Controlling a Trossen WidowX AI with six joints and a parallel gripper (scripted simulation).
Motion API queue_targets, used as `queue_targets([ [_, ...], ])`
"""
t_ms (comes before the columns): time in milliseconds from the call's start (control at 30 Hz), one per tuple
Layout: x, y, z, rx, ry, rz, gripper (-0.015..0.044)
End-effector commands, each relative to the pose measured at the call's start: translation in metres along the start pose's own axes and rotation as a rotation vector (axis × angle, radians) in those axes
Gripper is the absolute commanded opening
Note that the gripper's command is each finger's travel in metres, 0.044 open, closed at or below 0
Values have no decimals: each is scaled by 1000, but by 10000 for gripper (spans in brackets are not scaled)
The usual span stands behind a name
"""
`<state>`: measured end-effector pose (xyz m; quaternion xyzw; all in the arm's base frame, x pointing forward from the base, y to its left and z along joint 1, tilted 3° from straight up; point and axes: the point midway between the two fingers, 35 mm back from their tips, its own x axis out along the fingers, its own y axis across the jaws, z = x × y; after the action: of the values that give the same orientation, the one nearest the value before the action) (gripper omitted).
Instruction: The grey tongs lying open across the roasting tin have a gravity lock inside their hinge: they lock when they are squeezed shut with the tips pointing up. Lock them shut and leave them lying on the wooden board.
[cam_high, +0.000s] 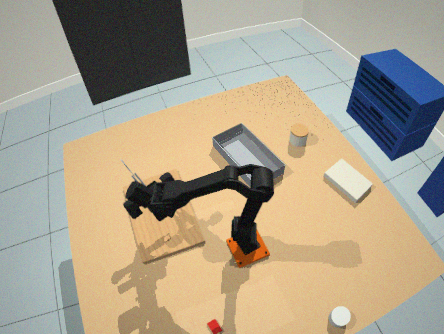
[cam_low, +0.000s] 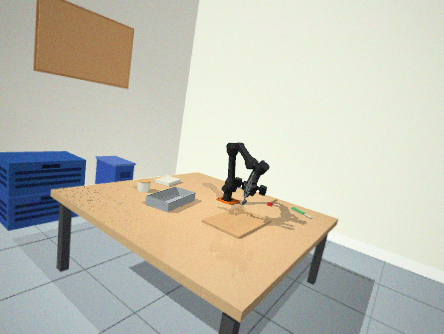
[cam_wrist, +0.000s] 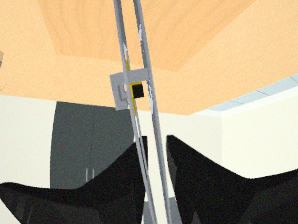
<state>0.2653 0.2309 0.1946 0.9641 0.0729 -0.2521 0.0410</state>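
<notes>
My gripper (cam_high: 142, 187) (cam_low: 245, 196) (cam_wrist: 156, 141) is shut on the grey tongs (cam_high: 137, 178) (cam_wrist: 155, 117). The two long arms stand close together and nearly parallel in the wrist view. A grey bracket (cam_wrist: 116, 80) with a yellow and black part sits on them beyond the fingertips. One end sticks out past the gripper toward the back left in the top view. Which end it is, and whether the lock holds, I cannot tell. The wooden board (cam_high: 170, 245) (cam_low: 235, 227) (cam_wrist: 195, 35) lies below, and the tongs are held above it. The roasting tin (cam_high: 218, 147) (cam_low: 162, 203) is empty.
A jar with a tan lid (cam_high: 299, 131) and a white block (cam_high: 347, 180) stand right of the tin in the top view. A red object (cam_high: 215, 326) and a white round object (cam_high: 340, 316) are at the front. A green object (cam_low: 298, 211) lies near the front edge.
</notes>
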Motion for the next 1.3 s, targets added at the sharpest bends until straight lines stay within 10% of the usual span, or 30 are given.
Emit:
queue_targets([
  [0, -9, 4, -3, 26, 71, 2, -150],
  [1267, -25, 17, 7, 96, 219, 21, -150],
])
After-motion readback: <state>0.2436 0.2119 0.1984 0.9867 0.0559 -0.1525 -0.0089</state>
